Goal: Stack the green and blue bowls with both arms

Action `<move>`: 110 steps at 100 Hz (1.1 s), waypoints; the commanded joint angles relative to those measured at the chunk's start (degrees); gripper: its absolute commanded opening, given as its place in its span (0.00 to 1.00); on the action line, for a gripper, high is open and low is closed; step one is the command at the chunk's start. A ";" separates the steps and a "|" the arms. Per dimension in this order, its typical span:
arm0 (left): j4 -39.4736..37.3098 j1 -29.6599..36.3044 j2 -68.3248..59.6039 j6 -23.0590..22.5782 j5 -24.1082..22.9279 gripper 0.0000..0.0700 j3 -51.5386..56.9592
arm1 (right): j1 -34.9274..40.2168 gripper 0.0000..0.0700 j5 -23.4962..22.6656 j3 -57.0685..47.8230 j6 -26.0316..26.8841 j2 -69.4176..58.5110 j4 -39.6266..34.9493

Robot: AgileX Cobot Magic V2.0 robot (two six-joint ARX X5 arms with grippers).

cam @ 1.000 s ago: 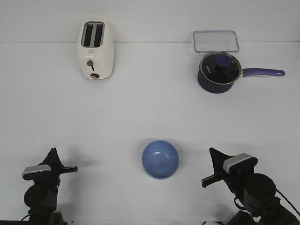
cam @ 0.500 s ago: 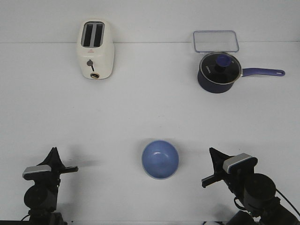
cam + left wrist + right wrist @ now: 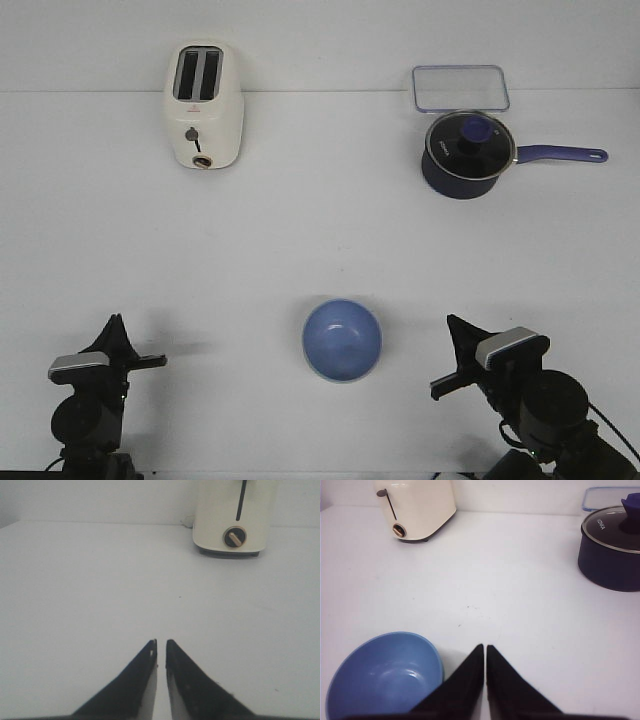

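**Both arms parked, jaws together, one blue bowl waiting between them**

The left gripper (image 3: 161, 647) has its jaws pressed nearly together, holding nothing, pointed across bare white surface (image 3: 320, 240). The right gripper (image 3: 485, 651) likewise has its jaws together and empty. In the front view both arms sit at the bottom corners of the frame, left gripper (image 3: 140, 361) lower left, right gripper (image 3: 445, 378) lower right.

Between them, low in the centre of the frame, stands the blue bowl (image 3: 342, 340), upright and open, nearer the right arm. In the right wrist view the blue bowl (image 3: 385, 676) lies just beside the jaws. No green bowl shows in any view.

Farther out, a cream toaster (image 3: 204, 105) stands upper left; a dark blue lidded saucepan (image 3: 468, 153) and a clear container lid (image 3: 459, 88) sit upper right.

The bowl looks light, rigid and glossy, so possibly slippery. Its thin rim seems the best place to pinch, one jaw inside and one outside; it may slide if nudged.
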State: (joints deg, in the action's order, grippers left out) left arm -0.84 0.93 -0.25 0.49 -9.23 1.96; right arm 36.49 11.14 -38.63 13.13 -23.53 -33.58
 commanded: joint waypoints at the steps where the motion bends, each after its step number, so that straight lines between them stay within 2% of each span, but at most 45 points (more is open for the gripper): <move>1: -0.81 0.02 0.09 -0.74 -0.02 0.02 -1.16 | -2.43 0.01 1.09 -0.20 -4.70 0.42 1.33; 9: -0.79 0.02 0.09 -0.74 -0.02 0.02 -1.16 | -8.52 0.01 -1.01 2.36 -8.72 2.12 5.07; 17: -0.81 0.02 0.09 -0.74 -0.02 0.02 -1.16 | -17.27 0.01 -6.97 8.07 -12.24 5.79 11.63; 24: -0.81 0.02 0.09 -0.74 -0.02 0.02 -1.16 | -24.22 0.01 -10.34 13.99 -14.38 9.68 16.46; 41: -0.81 0.02 0.09 -0.74 -0.02 0.02 -1.16 | -35.04 0.01 -14.23 27.10 -14.82 17.29 23.39; 70: -0.81 0.02 0.09 -0.74 0.00 0.02 -1.16 | -36.87 0.01 -13.97 38.03 -14.67 23.45 25.94; 110: -0.96 0.04 0.07 -0.74 0.07 0.02 -1.14 | -36.83 0.01 -13.94 37.90 -14.05 23.47 27.87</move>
State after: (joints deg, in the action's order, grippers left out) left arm -0.91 0.93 -0.30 0.51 -9.17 1.96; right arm -0.40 -2.81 -0.86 -1.26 -0.08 -6.57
